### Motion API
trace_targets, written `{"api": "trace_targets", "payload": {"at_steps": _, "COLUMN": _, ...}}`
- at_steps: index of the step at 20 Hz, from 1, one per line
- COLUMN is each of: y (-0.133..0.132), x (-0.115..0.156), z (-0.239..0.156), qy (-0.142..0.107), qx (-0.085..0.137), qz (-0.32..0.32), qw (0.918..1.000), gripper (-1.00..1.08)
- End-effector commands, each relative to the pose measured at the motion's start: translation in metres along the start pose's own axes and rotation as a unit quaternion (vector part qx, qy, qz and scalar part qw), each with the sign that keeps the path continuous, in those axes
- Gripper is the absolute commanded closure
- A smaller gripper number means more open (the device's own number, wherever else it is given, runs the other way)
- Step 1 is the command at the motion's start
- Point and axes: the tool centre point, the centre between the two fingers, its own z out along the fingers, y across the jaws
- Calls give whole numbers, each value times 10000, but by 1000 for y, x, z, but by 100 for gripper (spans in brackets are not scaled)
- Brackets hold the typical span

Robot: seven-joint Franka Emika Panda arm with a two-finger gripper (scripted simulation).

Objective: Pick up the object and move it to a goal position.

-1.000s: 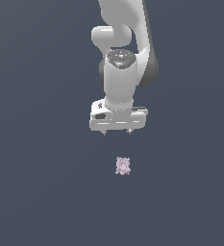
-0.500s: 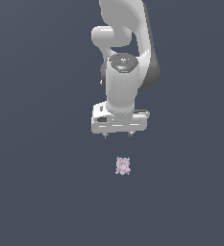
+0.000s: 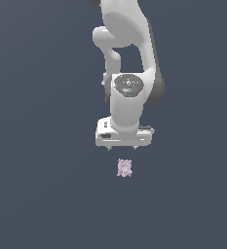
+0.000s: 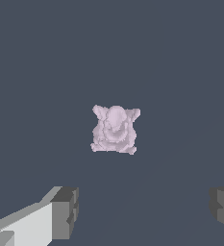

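We see the small pale pink-lilac lumpy figurine with knobby corner bumps [image 3: 124, 168] lying on the flat dark slate-grey tabletop [image 3: 42, 194], just beyond the tip of the white robot hand [image 3: 122, 147] in the exterior view and apart from it. In the wrist view the same figurine [image 4: 114, 129] sits between the lines of the two dark grey fingertips [image 4: 65, 211], ahead of them, with nothing touching it. The hand is spread wide, its fingers standing well apart with an empty gap between them, so we judge the step in hand to be the approach before the grasp. To do it well, we would keep the fingers spread, bring the hand squarely over the figurine so that it lies midway between the pads, and lower until the pads flank its body rather than its small bumps. Because the figurine is much smaller than the hand, a slight offset could nudge it aside. We cannot tell from these views how high the fingertips are above the tabletop, so the descent probably calls for care.
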Motion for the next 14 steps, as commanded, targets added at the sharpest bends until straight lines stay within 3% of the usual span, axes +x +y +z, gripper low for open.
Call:
{"api": "trace_targets", "payload": {"at_steps": 1, "y": -3, "x": 10, "z": 14, "qy": -41, "qx": 1, "qz": 98, "qw": 9999, "gripper": -92}}
{"api": "trace_targets", "payload": {"at_steps": 14, "y": -15, "x": 37, "z": 60, "qy": -165, "qx": -8, "qz": 409, "qw": 9990, "gripper": -92}}
